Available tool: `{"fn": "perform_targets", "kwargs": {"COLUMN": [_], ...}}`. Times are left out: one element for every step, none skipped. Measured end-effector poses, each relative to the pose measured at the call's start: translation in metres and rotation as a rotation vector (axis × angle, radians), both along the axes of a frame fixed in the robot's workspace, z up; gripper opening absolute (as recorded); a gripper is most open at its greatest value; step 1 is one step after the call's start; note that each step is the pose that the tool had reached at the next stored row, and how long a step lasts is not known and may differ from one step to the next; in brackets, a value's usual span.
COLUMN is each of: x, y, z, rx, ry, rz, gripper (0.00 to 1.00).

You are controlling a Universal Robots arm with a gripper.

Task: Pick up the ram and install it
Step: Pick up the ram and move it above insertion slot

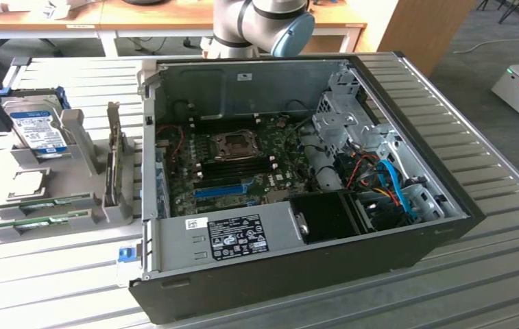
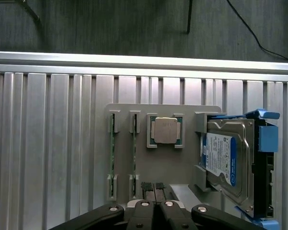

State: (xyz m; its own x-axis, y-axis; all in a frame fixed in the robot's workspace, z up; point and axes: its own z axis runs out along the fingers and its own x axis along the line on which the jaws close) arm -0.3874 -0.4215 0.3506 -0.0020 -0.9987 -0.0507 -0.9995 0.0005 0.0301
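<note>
Hand [image 2: 156, 191] closed, empty, above tray [image 2: 124, 153]; ram [image 2: 134, 158] on edge in tray slot, near hand, untouched.

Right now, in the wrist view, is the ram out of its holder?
No, both ram sticks stand on edge in the gray holder slots.

A ribbed metal worktop [image 1: 478, 274] carries an open black computer case [image 1: 269, 288] lying on its side. Inside it are a green motherboard [image 1: 278, 147] with a bare CPU socket [image 1: 237, 145], a bright blue expansion slot [image 1: 220, 190] and blue cables [image 1: 401, 188]. A white label [image 1: 240, 235] sits on the metal box near the case's front wall. At the exterior view's left stands a grey holder [image 2: 163, 163]. It keeps a processor chip [image 2: 164, 130] flat in a square recess and a hard drive [image 2: 225, 160] on edge in a blue caddy [image 2: 268, 136].
</note>
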Motion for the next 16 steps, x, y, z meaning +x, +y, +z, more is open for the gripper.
{"fn": "perform_targets", "kwargs": {"x": [0.0,0.0,0.0,0.0,0.0,0.0,0.0,0.0,0.0,0.0,0.0,0.0,0.0,0.0,0.0,0.0], "y": [-0.0002,-0.0003,-0.0006,-0.0008,-0.001,-0.0012,-0.0015,-0.0017,-0.002,-0.0024,-0.0026,-0.0029,-0.0032,-0.0034,-0.0036,-0.0037], "z": [-0.0014,-0.003,-0.0046,-0.0062,-0.0079,-0.0097,-0.0115,-0.0131,-0.0147,-0.0162,-0.0178,-0.0192,-0.0207,-0.022,-0.0232,-0.0242], "rx": [0.0001,0.0002,0.0003,0.0005,0.0005,0.0007,0.001,0.0011,0.0013,0.0014,0.0017,0.0019,0.002,0.0021,0.0023,0.0024], "ry": [0.0,0.0,0.0001,0.0,0.0001,0.0,0.0,0.0,0.0,0.0001,0.0,0.0,0.0,0.0,0.0,0.0], "rz": [0.0,0.0,0.0,0.0,0.0,0.0,0.0,0.0,0.0,0.0,0.0,0.0,0.0,0.0,0.0,0.0], "gripper": [0.1,0.1,0.1,0.1,0.1,0.1,0.1,0.1,0.1,0.1,0.1,0.1,0.1,0.1,0.1,0.1]}}
